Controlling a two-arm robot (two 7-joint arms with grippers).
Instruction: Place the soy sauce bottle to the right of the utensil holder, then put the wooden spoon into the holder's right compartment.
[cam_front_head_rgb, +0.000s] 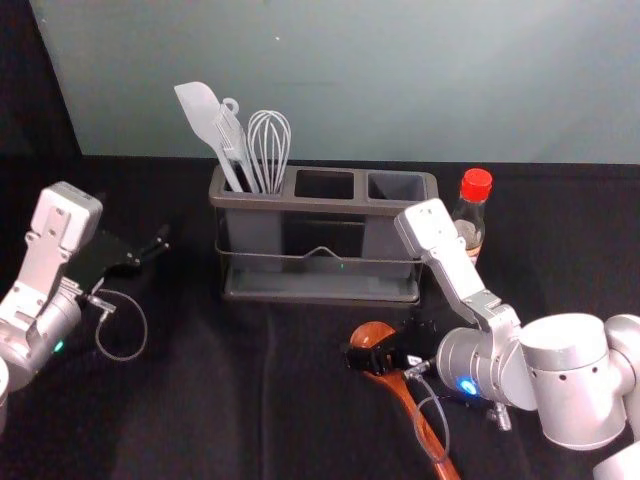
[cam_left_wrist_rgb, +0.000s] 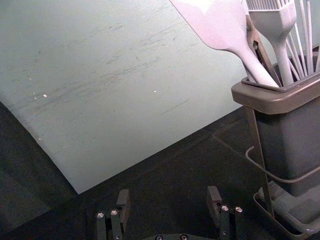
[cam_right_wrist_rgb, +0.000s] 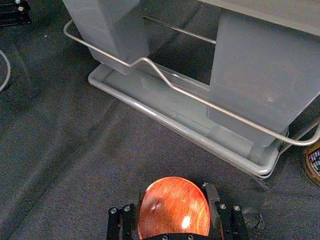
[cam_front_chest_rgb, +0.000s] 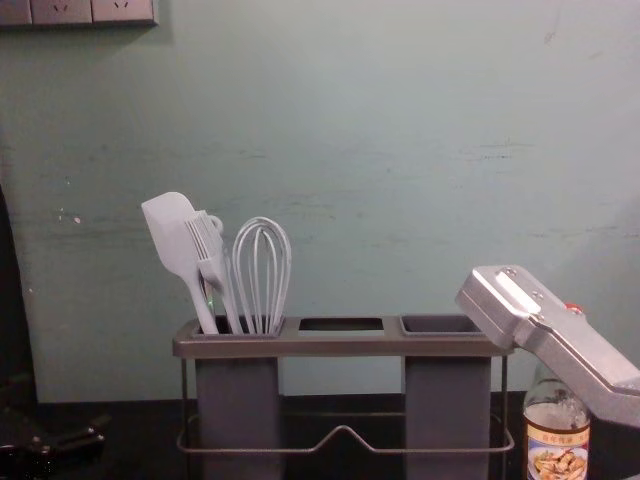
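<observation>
Before the utensil holder (cam_front_head_rgb: 320, 204), the right gripper (cam_right_wrist_rgb: 173, 194) is clasping the wooden spoon (cam_right_wrist_rgb: 174, 209) between part-closed fingers (cam_right_wrist_rgb: 214, 201), handle (cam_front_head_rgb: 428, 432) slanting robotward; the left gripper (cam_left_wrist_rgb: 168, 192) is hanging open, empty, holder's left.

**Black cloth-covered table (cam_front_head_rgb: 200, 420), with standing pieces**

Surface: dark woven cloth, creased, a long fold running forward from below the holder. Standing or lying on it:

Item 1. Utensil holder (cam_front_head_rgb: 320, 298), grey-brown, one. Upright toward the back, long side facing front; shallow tray at the base, wire rail around it, three openings along the top.

Item 2. Soy sauce bottle (cam_front_head_rgb: 470, 212), glass, red cap, picture label, one. Upright, just beside the holder's right end.

Item 3. Wooden spoon (cam_front_head_rgb: 372, 333), reddish-brown, one. In front of the holder, bowl toward it, handle slanting to the near right; contact with the cloth cannot be confirmed.
</observation>
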